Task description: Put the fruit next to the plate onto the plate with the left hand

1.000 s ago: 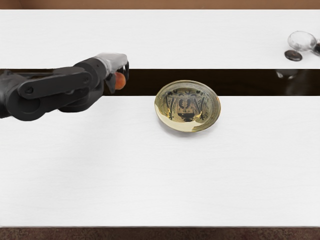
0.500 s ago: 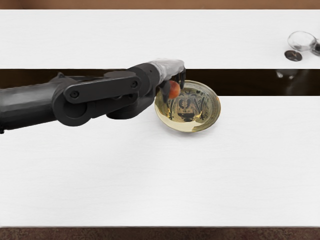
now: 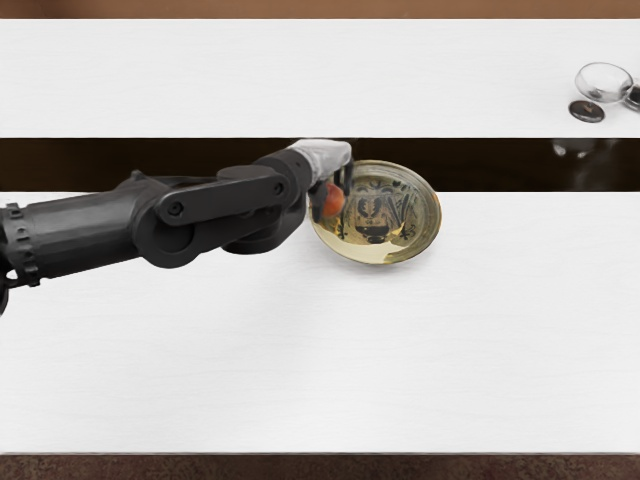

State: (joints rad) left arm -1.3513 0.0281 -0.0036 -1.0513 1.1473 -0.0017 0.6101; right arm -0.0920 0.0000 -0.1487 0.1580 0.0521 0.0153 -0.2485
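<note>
A shiny gold plate (image 3: 400,240) with a dark pattern lies at the table's middle, by the dark gap. My left arm reaches in from the left edge, and its hand (image 3: 328,185) hovers at the plate's left rim. A small orange-red fruit (image 3: 329,200) sits within the curled fingers, low over the rim. Whether the fruit touches the plate cannot be told. The right arm does not show.
A dark gap (image 3: 500,163) runs across between the near white table (image 3: 320,340) and the far white surface (image 3: 300,80). At the far right stand a clear glass bowl (image 3: 603,78) and a small dark round object (image 3: 586,111).
The left hand carried the fruit rightward from the gap to the plate's left rim, then drew back slightly left and lowered toward the rim.
</note>
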